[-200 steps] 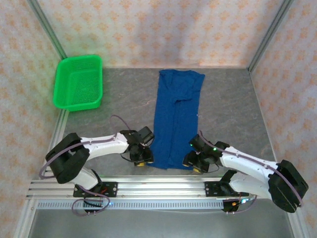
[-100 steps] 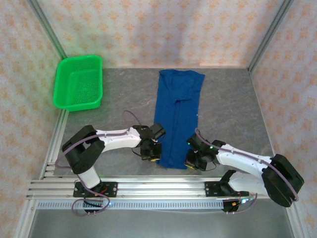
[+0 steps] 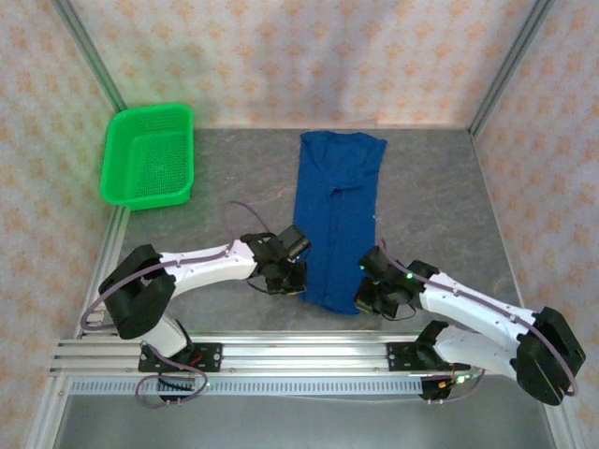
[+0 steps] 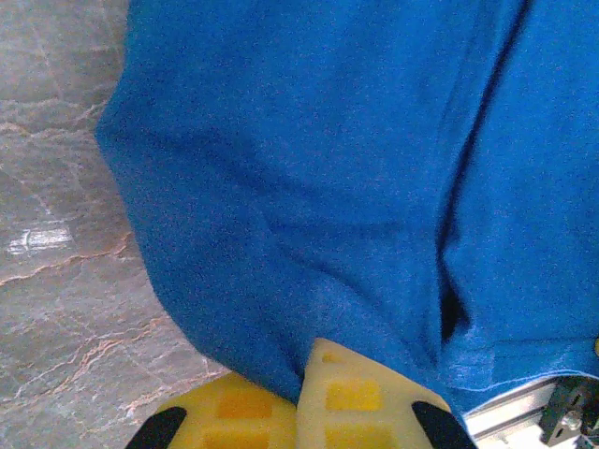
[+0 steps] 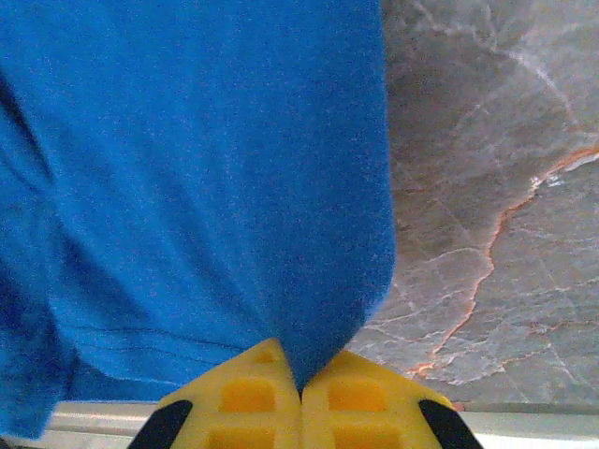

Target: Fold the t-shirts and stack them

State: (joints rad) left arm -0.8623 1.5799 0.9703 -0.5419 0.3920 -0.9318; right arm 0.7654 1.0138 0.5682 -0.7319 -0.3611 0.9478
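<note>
The royal-blue t-shirt (image 3: 335, 217) lies folded into a long narrow strip running from the back of the table toward me, plain side up. My left gripper (image 3: 292, 281) is shut on its near left corner, the blue cloth (image 4: 309, 215) pinched between the yellow pads (image 4: 351, 398). My right gripper (image 3: 368, 301) is shut on the near right corner, with cloth (image 5: 206, 178) drawn up into the closed yellow pads (image 5: 356, 407). The near hem is lifted a little off the table.
A green plastic basket (image 3: 150, 155) stands at the back left against the wall. Grey marbled tabletop (image 3: 440, 215) lies bare on both sides of the shirt. The aluminium rail (image 3: 299, 354) runs along the near edge.
Both grippers have risen a little, carrying the shirt's near corners with them. The near hem has shifted up the table and narrowed.
</note>
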